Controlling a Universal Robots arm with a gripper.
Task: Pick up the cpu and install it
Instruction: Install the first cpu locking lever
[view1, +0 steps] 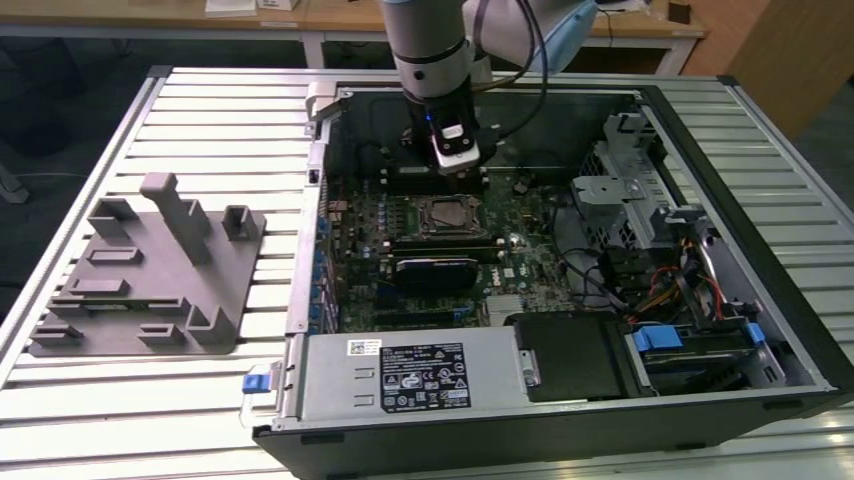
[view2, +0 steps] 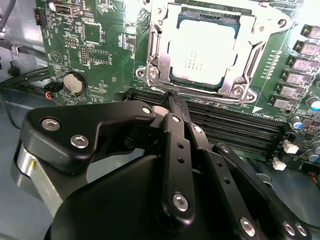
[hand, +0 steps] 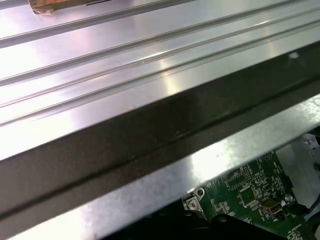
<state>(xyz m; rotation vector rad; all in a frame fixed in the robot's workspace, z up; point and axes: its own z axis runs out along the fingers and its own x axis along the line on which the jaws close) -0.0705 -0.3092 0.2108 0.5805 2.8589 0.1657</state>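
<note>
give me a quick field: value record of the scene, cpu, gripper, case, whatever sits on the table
cpu: small square chip with a pale silver metal top, lying in the motherboard socket inside its metal frame
gripper: black multi-link gripper, fingers closed together and empty, tips beside the socket frame over the memory slots
motherboard: green circuit board inside the case
case: open black and grey desktop computer case lying on its side
fixture: grey plastic fixture with upright posts on the exterior view's left of the case
table: slatted silver metal table

Cpu (view2: 202, 47) pale matt metal; pincer (view2: 172, 97) glossy black plastic
</note>
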